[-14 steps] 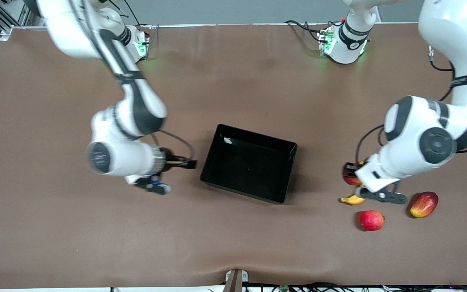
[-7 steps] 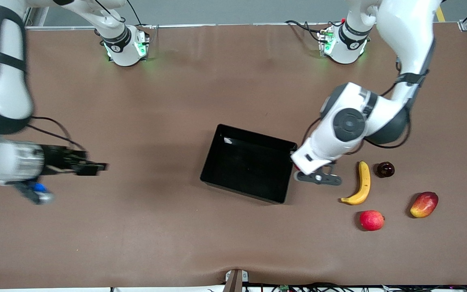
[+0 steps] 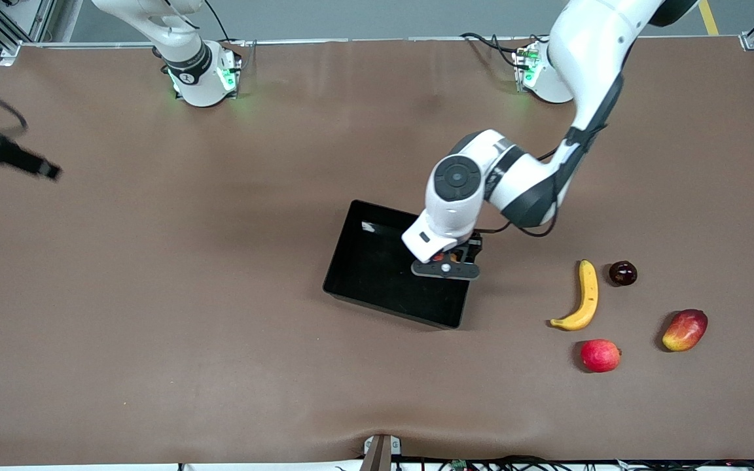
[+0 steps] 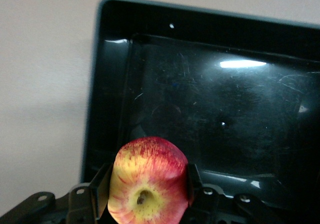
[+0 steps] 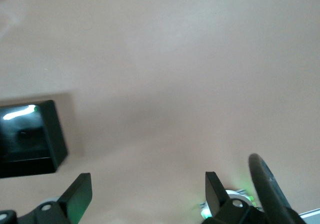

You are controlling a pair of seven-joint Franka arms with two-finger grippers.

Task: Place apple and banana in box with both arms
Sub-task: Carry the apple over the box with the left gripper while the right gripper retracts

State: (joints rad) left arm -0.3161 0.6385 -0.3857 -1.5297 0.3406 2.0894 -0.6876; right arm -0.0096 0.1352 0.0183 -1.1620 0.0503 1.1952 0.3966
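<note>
Red-and-yellow streaked apple (image 4: 148, 181) sits clamped between the left gripper's (image 3: 446, 261) two black fingers (image 4: 101, 186), stem dimple toward the wrist camera. Gripper hangs over the box (image 3: 349, 265), above the end of it toward the left arm's side of the table. Glossy black floor beneath looks bare.

Banana (image 3: 583, 297) lies on the brown table (image 3: 220, 327) toward the left arm's end, well apart from the box, untouched. Near it: a dark round fruit (image 3: 622, 273) just beside its upper tip, a plain red fruit (image 3: 600, 355) nearer the front camera, a red-yellow mango (image 3: 684, 330) closer to the table's edge.

Right gripper (image 5: 145, 194) is pulled off to the right arm's end of the table, fingers spread wide, holding nothing; it shows only as a dark blur at the front view's edge. That arm is moving.

Risks, as I judge them:
- Apple is held close to the box's end wall. Released from here it could clip the rim and roll out onto the table.
- Dropped from height, a round fruit may bounce or roll on the slick tray floor; low walls give little margin.
- Banana lies among three look-alike fruits; a careless reach could nudge the dark fruit or grab the wrong red one.
- Right arm must cross over the box to reach the banana; collision with the left arm is possible if the left one does not clear first.
</note>
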